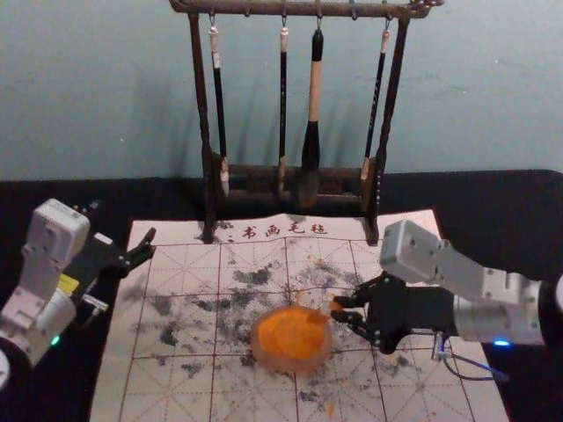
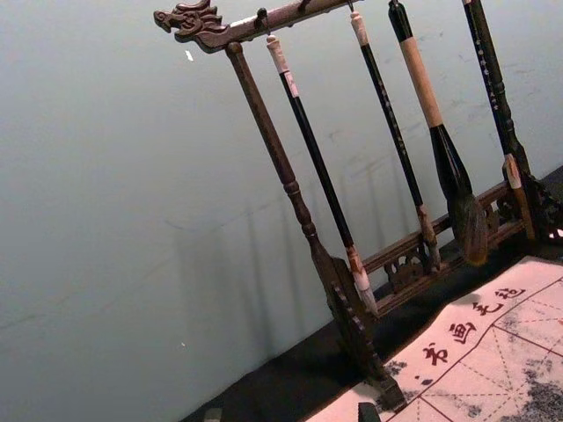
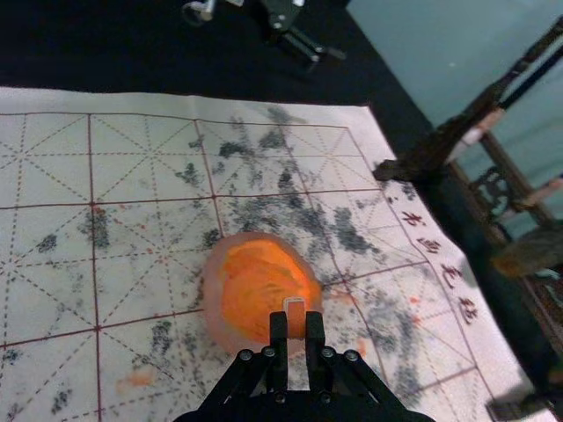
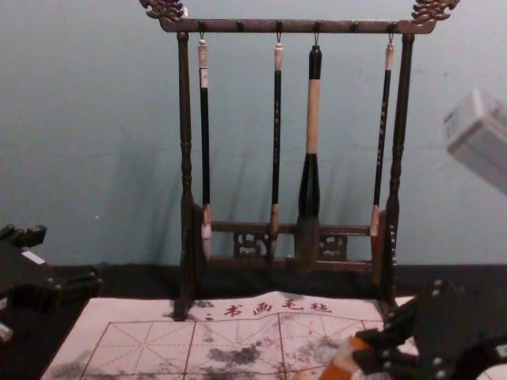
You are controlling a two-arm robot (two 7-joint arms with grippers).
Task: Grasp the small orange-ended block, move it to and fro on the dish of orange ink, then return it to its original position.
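Lying nearest on the marked felt mat (image 1: 185, 378), the dish of orange ink (image 1: 283, 341) looked shallow and smooth-sided, likely to slide if pushed hard. Just past its right-hand side, the small orange-ended block (image 3: 295, 320) sat between the fingertips of the right end effector (image 1: 339, 308), which was clamped on it. The block lay directly at the tips — not back in the palm — with the dish to its left and a little nearer the robot. Whether block and dish touched, I could not tell.

It was probably light and stiff, safe under a modest squeeze, though wet ink could make it slippery; the best hold would be on opposite flat sides, well away from the inked end, keeping the fingers clean for the strokes.

Farther out to the left, the left end effector (image 1: 152, 243) was idle, its fingers spread and holding nothing. Beyond the mat stood the brush stand (image 1: 387, 132).
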